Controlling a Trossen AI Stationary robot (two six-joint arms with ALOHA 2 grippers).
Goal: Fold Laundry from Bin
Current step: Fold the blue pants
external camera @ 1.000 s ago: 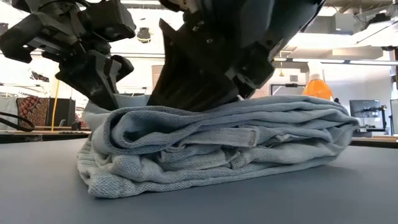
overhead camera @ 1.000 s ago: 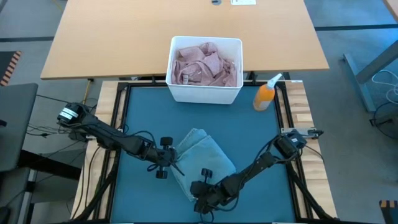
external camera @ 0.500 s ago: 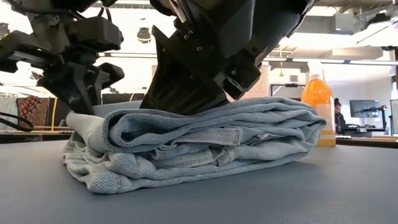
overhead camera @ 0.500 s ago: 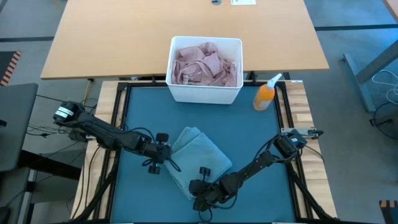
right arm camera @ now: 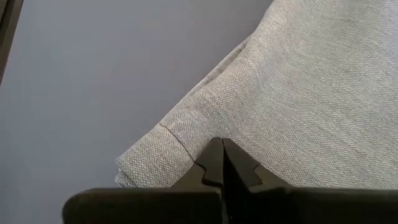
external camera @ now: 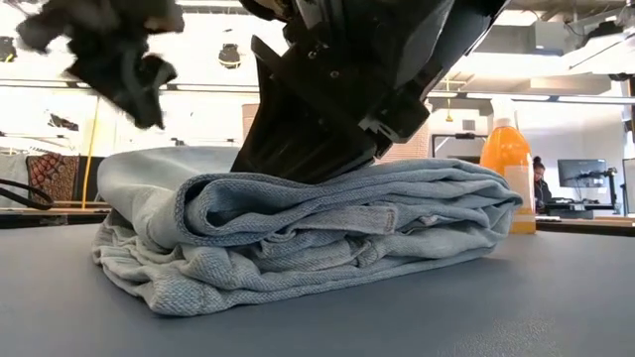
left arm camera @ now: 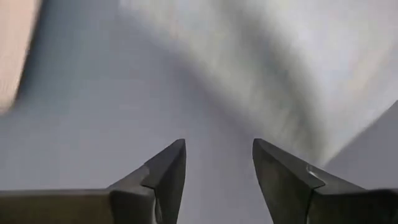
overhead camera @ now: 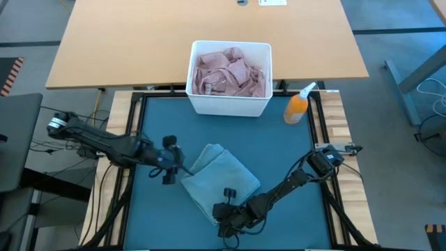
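Note:
The light blue jeans (overhead camera: 221,178) lie folded in a thick bundle (external camera: 308,233) on the teal mat. My right gripper (overhead camera: 226,209) is shut and rests on the bundle's top by its near corner (right arm camera: 222,155). My left gripper (overhead camera: 178,164) stands open just left of the jeans, lifted above the mat (external camera: 124,59), with nothing between its fingers (left arm camera: 217,168). The white bin (overhead camera: 197,97) stands at the mat's far edge, with pink laundry (overhead camera: 230,70) heaped in it. My right gripper presses its shut fingertips (right arm camera: 214,163) down on the top layer of the folded jeans, close to the near corner (right arm camera: 180,140). The fingers slant down from the table's near right. The bundle lies flat on the mat under them.
An orange spray bottle (overhead camera: 297,106) stands right of the bin on the mat's far right corner. A light wooden table (overhead camera: 125,42) lies beyond the mat. Bare mat (overhead camera: 300,160) shows right of the jeans and in front of the bin.
My left gripper has opened and let go of the jeans' left edge, then drawn back toward the table's left edge and risen. The folded jeans slid a little toward the left, with my right gripper staying shut on top of them.

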